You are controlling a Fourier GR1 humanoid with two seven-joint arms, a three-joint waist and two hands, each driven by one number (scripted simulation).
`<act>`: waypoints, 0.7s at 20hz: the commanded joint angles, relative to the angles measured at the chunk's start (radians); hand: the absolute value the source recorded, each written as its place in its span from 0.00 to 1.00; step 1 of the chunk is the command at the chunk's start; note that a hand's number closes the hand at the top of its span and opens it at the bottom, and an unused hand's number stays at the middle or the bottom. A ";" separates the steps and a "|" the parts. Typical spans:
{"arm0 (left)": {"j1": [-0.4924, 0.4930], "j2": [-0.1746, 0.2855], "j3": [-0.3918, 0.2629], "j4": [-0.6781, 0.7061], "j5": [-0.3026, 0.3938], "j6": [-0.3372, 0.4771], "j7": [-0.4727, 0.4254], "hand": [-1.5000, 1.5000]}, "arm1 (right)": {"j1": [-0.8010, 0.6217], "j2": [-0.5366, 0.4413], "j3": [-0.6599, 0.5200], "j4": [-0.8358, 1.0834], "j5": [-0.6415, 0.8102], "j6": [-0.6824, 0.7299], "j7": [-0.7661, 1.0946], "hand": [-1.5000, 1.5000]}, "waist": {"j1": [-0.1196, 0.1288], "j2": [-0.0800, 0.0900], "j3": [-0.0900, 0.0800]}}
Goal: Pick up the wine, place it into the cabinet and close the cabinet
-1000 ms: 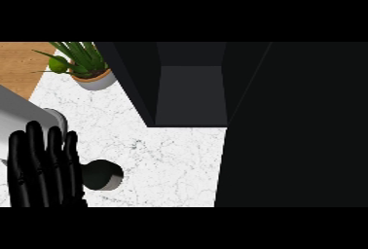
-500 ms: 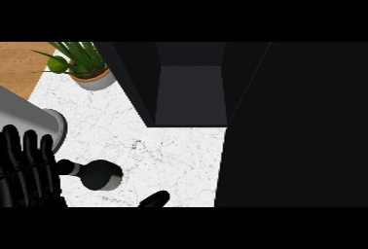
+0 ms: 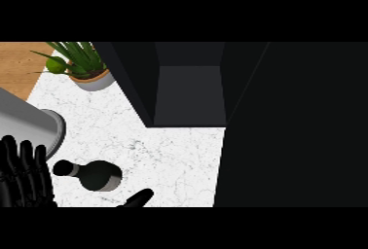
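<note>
The wine bottle (image 3: 94, 176) is dark and stands upright on the white marble counter (image 3: 169, 155), its neck toward the left as seen from above. My left hand (image 3: 25, 176) is at the lower left edge, fingers straight and pointing up, just left of the bottle's neck and not holding it. The black thumb of my left hand (image 3: 138, 198) shows at the lower edge, right of the bottle and apart from it. The dark cabinet (image 3: 191, 95) stands open behind the bottle, and nothing shows inside it.
A potted green plant (image 3: 81, 65) stands at the back left, beside a strip of wooden surface (image 3: 18, 63). A grey rounded body (image 3: 28, 124) comes in from the left edge above my left hand. A broad dark panel (image 3: 295, 126) fills the right side.
My left hand has dropped down and to the left, uncovering the bottle's neck. The thumb of the left hand has risen into view at the lower edge. The bottle has stayed put.
</note>
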 commanded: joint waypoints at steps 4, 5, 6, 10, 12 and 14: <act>0.051 0.107 0.037 -0.049 0.312 0.118 -0.065 0.00 | 0.037 -0.003 0.024 -0.099 -0.029 0.001 0.047 0.00 | -0.002 0.001 -0.002; 0.083 0.115 0.014 -0.081 0.320 0.131 -0.090 0.00 | -0.028 -0.011 -0.036 -0.048 -0.046 0.000 0.025 0.00 | 0.011 0.001 -0.002; 0.043 0.122 0.034 0.013 0.383 0.168 -0.144 0.00 | -0.013 -0.004 0.021 -0.063 -0.008 0.002 0.035 0.00 | 0.000 0.003 -0.003; 0.085 0.147 0.033 0.038 0.536 0.208 -0.301 0.00 | 0.022 -0.030 -0.035 -0.125 -0.087 0.019 0.062 0.00 | 0.000 0.001 -0.002; 0.098 0.153 0.054 0.068 0.644 0.206 -0.388 0.00 | -0.016 -0.003 0.023 -0.110 -0.006 -0.018 0.080 0.00 | 0.003 0.000 -0.003; 0.159 0.161 0.057 0.067 0.707 0.192 -0.502 0.00 | 0.009 -0.027 -0.050 -0.099 -0.071 0.011 0.046 0.00 | 0.008 0.000 -0.002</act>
